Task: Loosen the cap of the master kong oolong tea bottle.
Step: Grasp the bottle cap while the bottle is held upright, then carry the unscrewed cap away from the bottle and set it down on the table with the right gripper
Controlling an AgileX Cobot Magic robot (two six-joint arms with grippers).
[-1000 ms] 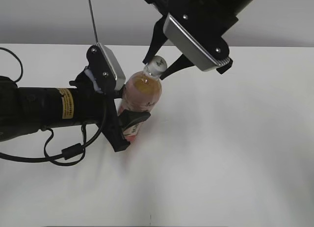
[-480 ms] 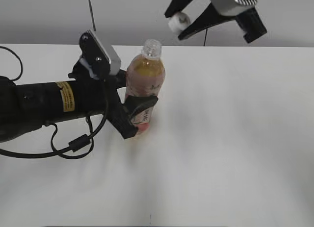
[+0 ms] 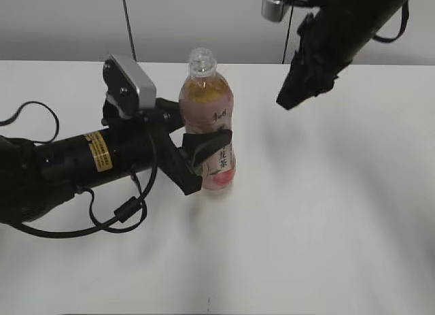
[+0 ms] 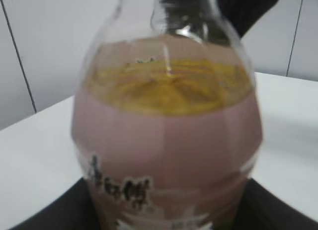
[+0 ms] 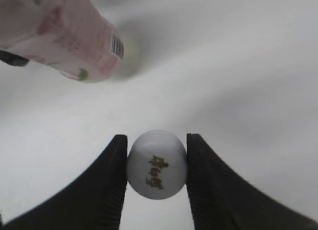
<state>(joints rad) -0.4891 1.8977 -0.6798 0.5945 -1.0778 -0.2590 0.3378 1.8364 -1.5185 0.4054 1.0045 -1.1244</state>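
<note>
**Cap off the bottle, bottle held fast**

White tabletop (image 3: 326,226) under a grey wall was your whole stage. You had the master kong oolong tea bottle (image 3: 208,124) held upright in the air just left of centre, its neck bare and open. Your left gripper (image 3: 204,155) was clenched round the labelled lower body, which is the right place: the thin plastic likely gives under pressure, and nearly full of tea it is probably heavy and would spill if tipped. Your right gripper (image 5: 156,165) hung up at the far right, well apart from the bottle. Its jaws were closed to a narrow gap, pinching the cap (image 5: 156,164) by its sides. That cap is small, light and stiff, but probably smooth enough to slip, so you needed even pressure on both sides.
</note>
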